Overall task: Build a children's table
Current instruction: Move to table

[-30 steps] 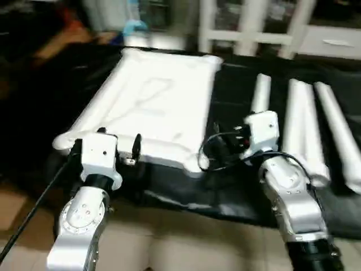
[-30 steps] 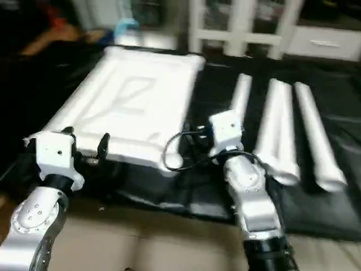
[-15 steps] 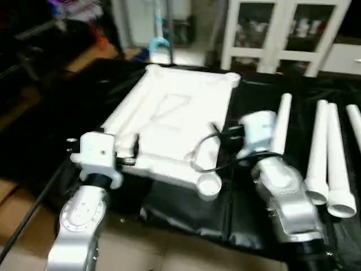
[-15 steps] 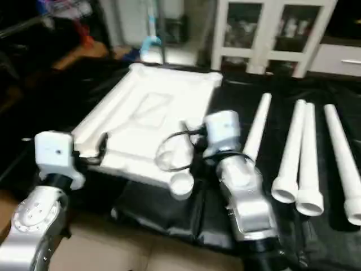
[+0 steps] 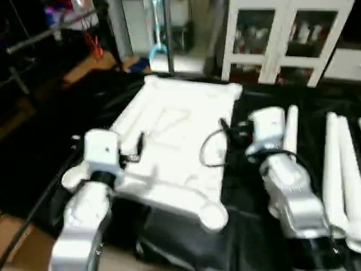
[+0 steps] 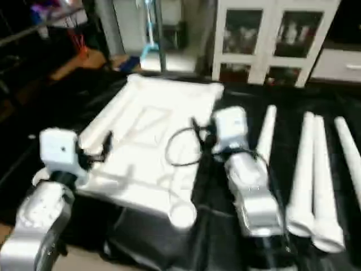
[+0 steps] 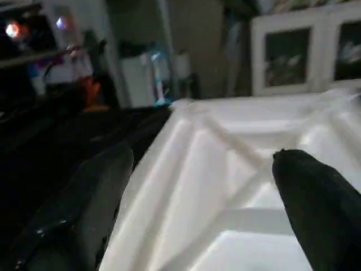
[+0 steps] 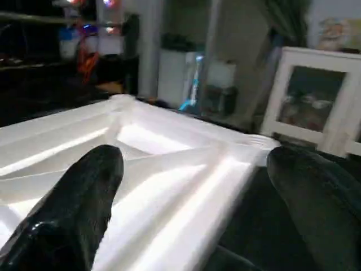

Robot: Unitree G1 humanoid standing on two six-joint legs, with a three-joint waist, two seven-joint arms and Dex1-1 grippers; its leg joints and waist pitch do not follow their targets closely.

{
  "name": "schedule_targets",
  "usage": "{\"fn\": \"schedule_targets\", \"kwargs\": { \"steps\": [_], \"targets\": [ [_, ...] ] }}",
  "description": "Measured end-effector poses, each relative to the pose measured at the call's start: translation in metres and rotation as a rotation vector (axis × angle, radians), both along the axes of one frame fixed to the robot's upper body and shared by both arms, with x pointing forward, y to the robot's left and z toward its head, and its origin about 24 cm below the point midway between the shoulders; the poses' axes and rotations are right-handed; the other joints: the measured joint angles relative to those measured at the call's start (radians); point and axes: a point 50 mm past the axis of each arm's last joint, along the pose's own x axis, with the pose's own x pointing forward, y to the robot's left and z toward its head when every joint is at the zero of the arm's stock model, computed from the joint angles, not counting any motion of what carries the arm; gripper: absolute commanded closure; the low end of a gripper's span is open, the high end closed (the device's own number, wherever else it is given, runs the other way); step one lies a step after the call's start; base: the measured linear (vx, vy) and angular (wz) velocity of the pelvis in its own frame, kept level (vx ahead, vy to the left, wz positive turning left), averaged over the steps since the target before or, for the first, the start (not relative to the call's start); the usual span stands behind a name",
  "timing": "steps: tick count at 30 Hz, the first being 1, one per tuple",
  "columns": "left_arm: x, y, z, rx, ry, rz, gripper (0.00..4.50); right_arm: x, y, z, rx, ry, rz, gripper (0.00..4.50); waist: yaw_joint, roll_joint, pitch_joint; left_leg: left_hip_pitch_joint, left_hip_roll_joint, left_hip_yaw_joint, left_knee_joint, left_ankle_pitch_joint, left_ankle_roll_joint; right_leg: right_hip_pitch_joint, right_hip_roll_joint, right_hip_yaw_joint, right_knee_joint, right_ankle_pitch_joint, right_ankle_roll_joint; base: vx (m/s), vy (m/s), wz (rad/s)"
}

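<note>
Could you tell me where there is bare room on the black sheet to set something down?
Free: the strip between the tabletop and nearest leg, partly under the right gripper; also left of the tabletop. Crowded: the legs at right.

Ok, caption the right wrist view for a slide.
Open right hand poised over the ribbed underside of the white tabletop.

A white ribbed tabletop [image 5: 175, 141] and white tube legs [image 6: 313, 180] lie on a black sheet [image 5: 265, 248], flanked by silver forearms with black-fingered pincers, left [image 7: 197, 209] and right [image 8: 197, 209], before a white cabinet [image 5: 282, 34].
</note>
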Motion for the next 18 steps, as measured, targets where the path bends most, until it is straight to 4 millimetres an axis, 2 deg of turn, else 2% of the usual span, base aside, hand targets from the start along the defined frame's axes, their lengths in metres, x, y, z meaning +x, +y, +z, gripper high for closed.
{"fn": "schedule_targets", "kwargs": {
  "steps": [2,3,6,9,13,16,18],
  "targets": [
    [0.003,0.004,0.000,0.029,0.008,-0.004,0.08,0.006,-0.005,-0.001,-0.010,0.024,-0.032,0.00,0.010,-0.004,-0.003,-0.011,-0.014,0.001,0.006,0.002,-0.003,-0.024,-0.019,0.012,0.004,0.011,0.047,0.045,0.035,-0.01],
    [0.004,0.004,0.001,0.041,0.008,-0.012,0.08,0.008,-0.008,-0.003,-0.017,0.037,-0.053,0.00,0.017,-0.002,-0.004,-0.017,-0.016,0.003,0.004,0.004,-0.004,-0.024,-0.020,0.014,0.004,0.012,0.051,0.000,0.000,0.00],
    [0.009,0.016,0.003,0.138,0.030,-0.047,0.08,0.021,-0.017,-0.009,-0.068,0.097,-0.122,0.00,0.029,-0.001,-0.004,-0.027,-0.016,0.013,-0.010,0.016,-0.009,-0.041,-0.021,0.021,0.003,0.024,0.051,0.000,0.000,0.00],
    [0.010,0.033,-0.001,0.209,0.089,-0.059,0.08,0.031,-0.018,-0.004,-0.098,0.108,-0.132,0.00,0.032,0.001,-0.002,-0.024,-0.012,0.016,-0.019,0.017,-0.014,-0.040,-0.020,0.019,-0.005,0.030,0.038,-0.063,-0.008,-0.02],
    [0.010,0.061,-0.003,0.333,0.194,-0.094,0.08,0.042,-0.017,-0.002,-0.148,0.140,-0.129,0.00,0.034,0.000,-0.002,-0.022,-0.007,0.022,-0.019,0.023,-0.016,-0.039,-0.021,0.016,-0.004,0.040,0.031,-0.078,-0.001,0.01],
    [0.003,0.073,-0.007,0.408,0.275,-0.162,0.08,0.050,-0.020,-0.014,-0.199,0.209,-0.161,0.00,0.034,-0.005,0.002,-0.016,-0.006,0.029,-0.021,0.023,-0.016,-0.037,-0.024,0.018,-0.004,0.045,0.029,-0.063,0.009,0.01],
    [-0.003,0.077,-0.012,0.452,0.331,-0.210,0.08,0.054,-0.026,-0.022,-0.243,0.251,-0.210,0.00,0.034,-0.013,0.007,-0.014,-0.006,0.034,-0.024,0.023,-0.016,-0.038,-0.026,0.021,-0.004,0.049,0.028,0.000,0.000,0.00]
  ]
}}
